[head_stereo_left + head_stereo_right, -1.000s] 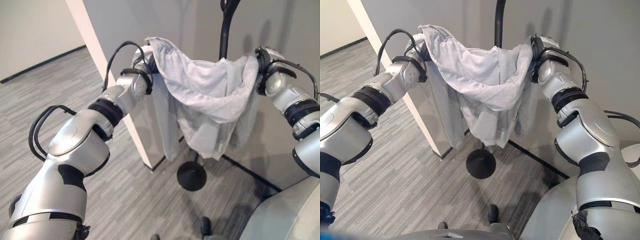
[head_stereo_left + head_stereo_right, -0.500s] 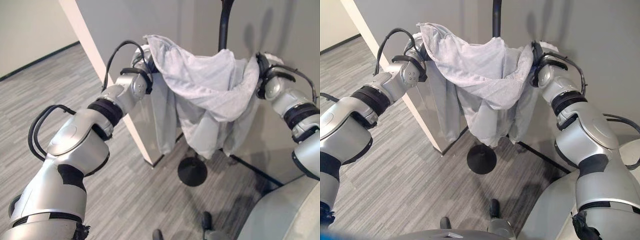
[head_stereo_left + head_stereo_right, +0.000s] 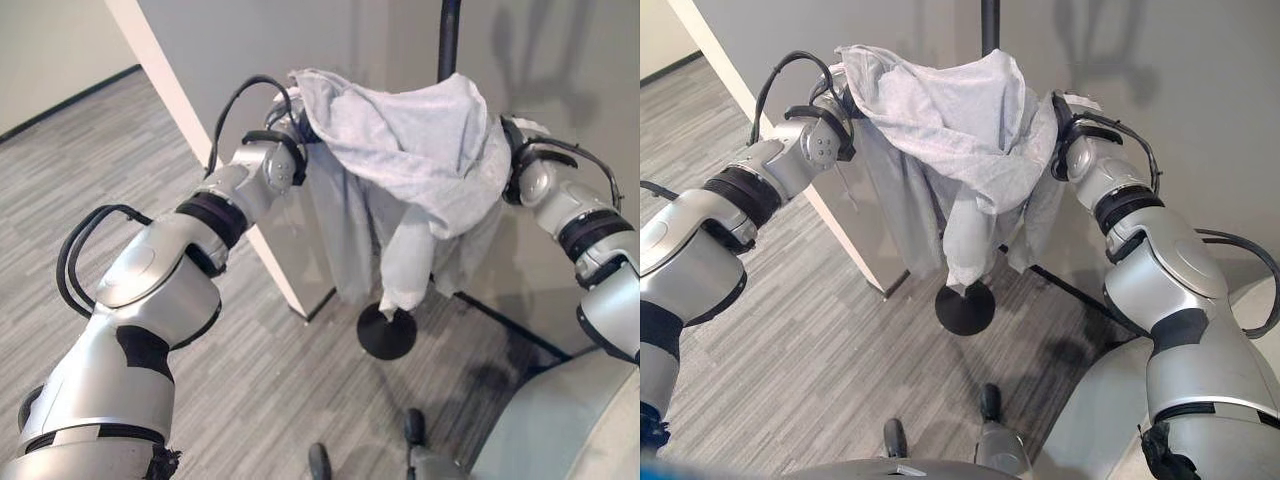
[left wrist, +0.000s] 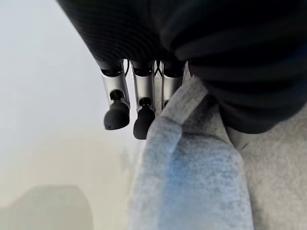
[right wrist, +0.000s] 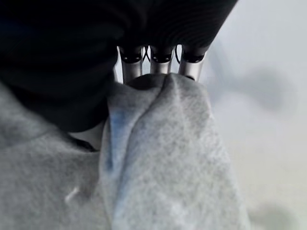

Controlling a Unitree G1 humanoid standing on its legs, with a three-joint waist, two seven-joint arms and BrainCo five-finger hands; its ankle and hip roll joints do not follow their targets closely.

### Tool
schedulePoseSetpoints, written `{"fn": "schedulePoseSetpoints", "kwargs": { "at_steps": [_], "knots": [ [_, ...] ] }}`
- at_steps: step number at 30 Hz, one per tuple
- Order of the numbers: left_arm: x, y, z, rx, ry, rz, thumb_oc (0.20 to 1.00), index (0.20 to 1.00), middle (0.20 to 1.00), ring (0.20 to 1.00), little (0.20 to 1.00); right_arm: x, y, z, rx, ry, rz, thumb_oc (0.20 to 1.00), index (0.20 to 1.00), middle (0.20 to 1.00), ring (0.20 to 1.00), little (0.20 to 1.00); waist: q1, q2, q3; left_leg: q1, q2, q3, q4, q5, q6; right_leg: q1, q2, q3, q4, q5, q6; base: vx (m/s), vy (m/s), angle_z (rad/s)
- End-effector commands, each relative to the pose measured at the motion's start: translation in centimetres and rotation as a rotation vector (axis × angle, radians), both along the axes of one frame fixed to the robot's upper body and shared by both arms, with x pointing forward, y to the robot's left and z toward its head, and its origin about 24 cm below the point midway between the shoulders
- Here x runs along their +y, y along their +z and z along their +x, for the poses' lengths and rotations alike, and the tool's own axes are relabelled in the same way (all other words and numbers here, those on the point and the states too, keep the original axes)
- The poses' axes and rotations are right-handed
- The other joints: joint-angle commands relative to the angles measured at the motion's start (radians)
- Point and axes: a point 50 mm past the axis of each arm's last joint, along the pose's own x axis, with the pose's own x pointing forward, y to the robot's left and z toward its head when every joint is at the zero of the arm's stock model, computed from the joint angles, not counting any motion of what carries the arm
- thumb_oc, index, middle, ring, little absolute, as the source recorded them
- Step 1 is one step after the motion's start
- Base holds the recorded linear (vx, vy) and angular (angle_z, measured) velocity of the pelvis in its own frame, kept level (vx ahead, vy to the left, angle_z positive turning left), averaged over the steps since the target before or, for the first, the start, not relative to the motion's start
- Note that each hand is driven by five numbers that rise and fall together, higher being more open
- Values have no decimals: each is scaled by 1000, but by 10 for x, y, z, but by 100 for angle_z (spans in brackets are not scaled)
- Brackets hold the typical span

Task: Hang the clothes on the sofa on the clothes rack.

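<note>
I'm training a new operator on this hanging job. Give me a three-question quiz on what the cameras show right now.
1. True or false: the grey garment is held up between the left hand and the right hand.
2. What stands directly behind the garment? A) a ladder B) the black rack pole C) a chair
3. Fill in: the rack's round black base rests on the ____ floor.

Key: 1 true; 2 B; 3 grey striped carpet.
</note>
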Motion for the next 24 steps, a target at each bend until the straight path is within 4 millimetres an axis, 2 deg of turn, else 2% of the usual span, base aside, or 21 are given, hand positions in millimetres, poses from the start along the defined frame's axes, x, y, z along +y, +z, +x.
{"fn": "schedulePoseSetpoints", "kwargs": {
  "at_steps": [1,6,15,23,24],
  "knots": [
    [19,59,0,-140,120,26,200,200,200,200,200,-28,45,-4,-89,-119,-80,200,200,200,200,200,47,3,61,-10,2,-62,6,6,-68,7,-80,-48,14,-49,172,0,0,0],
    [26,46,2,-102,142,19,200,200,200,200,200,-29,36,-4,-80,-120,-51,200,200,200,200,200,46,2,68,-5,3,-64,6,3,-67,11,-78,-46,14,-54,172,0,0,0],
    [30,26,5,-43,149,-14,200,200,200,200,200,-26,37,-4,-94,-96,-15,200,200,200,200,200,47,-8,74,-1,4,-66,6,0,-66,14,-77,-48,14,-56,172,0,0,0],
    [32,0,7,37,148,-1,200,200,200,200,200,-28,21,-4,-51,-92,11,200,200,200,200,200,45,-14,81,-2,6,-62,6,-1,-65,13,-76,-45,14,-57,172,0,0,0],
    [32,-1,7,37,149,-4,696,696,696,696,696,-27,20,-4,-52,-92,19,256,256,256,256,256,44,-14,82,-1,7,-61,6,-1,-64,13,-76,-45,14,-57,172,0,0,0]
  ]
}}
